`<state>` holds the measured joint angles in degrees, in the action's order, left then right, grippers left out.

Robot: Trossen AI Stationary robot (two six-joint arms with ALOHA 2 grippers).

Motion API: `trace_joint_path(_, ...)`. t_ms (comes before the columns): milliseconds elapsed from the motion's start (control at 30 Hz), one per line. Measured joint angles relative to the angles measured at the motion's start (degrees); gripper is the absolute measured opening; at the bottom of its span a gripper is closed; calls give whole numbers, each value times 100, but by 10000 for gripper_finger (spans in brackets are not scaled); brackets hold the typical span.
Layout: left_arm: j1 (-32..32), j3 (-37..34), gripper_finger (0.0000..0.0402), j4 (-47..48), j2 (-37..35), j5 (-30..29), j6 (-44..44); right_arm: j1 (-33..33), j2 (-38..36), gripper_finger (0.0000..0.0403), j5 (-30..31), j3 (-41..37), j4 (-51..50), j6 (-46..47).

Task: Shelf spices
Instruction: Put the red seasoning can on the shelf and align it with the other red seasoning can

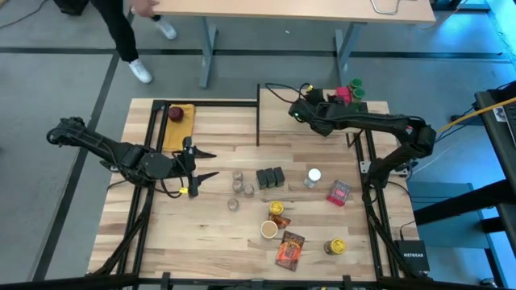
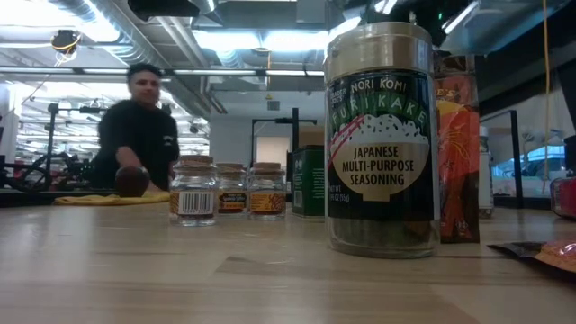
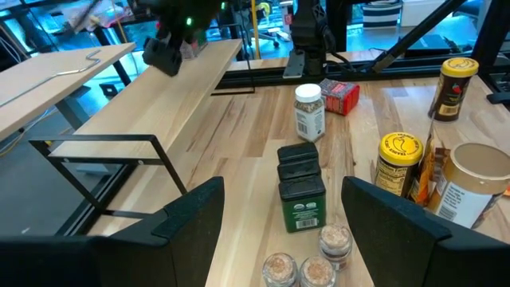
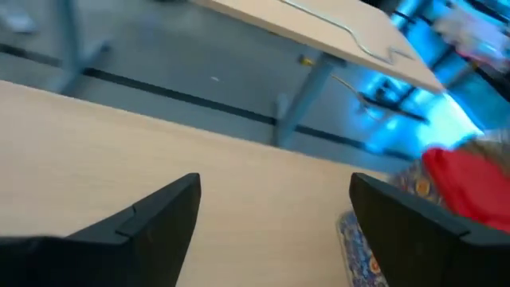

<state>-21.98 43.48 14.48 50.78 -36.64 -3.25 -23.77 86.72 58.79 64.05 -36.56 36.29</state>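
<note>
We see right gripper (image 1: 300,113) over the shelf (image 1: 282,97) at 1 o'clock, jaws wide, empty. Left gripper (image 1: 211,163) at 9 o'clock, jaws spread, empty, facing tins (image 1: 271,177).

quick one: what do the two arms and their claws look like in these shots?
Both arms are dark, jointed and slim. The left claw has two black pointed fingers, with a small yellow mark near its base and thin cables along the arm. The right claw is black too, with a green light glowing at its wrist. In the wrist views the fingers are broad, matte black wedges.
</note>
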Motion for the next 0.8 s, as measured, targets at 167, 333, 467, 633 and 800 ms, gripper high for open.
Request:
trace_joint_path(167, 2, 0, 249, 0, -2, 0, 0, 620, -296, 328, -838, 551, -372, -994)
trace_joint_path(333, 0, 0, 249, 2, 0, 0, -77, 1355, -448, 328, -2002, 1352, -1444, -1302)
trace_joint_path(467, 0, 0, 249, 7, 0, 0, -85, 2019, -461, 328, -3128, 2013, -2825, -833)
trace_joint_path(633, 1, -2, 249, 7, 0, -1, -125, 2862, -459, 328, -4330, 2197, -3883, 397)
trace_joint_path(800, 0, -2, 249, 11, 0, 0, -149, 3744, -406, 328, -5501, 1963, -4199, 1302)
